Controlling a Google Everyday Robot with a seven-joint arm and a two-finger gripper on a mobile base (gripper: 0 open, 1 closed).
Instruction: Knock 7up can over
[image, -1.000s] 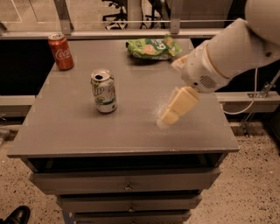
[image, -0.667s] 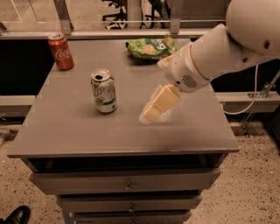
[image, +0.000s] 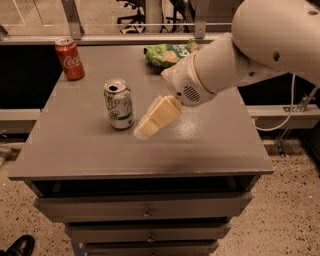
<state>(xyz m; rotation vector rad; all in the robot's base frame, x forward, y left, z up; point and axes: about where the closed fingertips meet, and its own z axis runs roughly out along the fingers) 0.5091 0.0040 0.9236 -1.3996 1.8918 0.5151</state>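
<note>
**One can still upright; gripper brought in just beside it**

One change is recorded over the last second. The gripper (image: 145, 128) has been carried leftward across the bench (image: 200, 145), from the right-centre of the surface to a point just beside the 7up can (image: 119, 104). It has been kept at about the same height.

The 7up can is found standing upright, left of centre on the bench. No shift or tilt is noted against the earlier views. The gripper tip is placed at the can's upper right side. Whether contact has been made cannot be confirmed.

The jaws are judged to be open, and nothing is held. The arm (image: 240, 55) is extended in from the far right.

The Coca-Cola can (image: 69, 59) at the far left corner and the green snack bag (image: 167, 53) at the far edge are well apart from the approach line and are undisturbed.

The task is judged not yet done, with the approach nearly completed. A further sideways push to the left would be required. Because the gripper is set high beside the body, the can may be toppled rather than slid.
</note>
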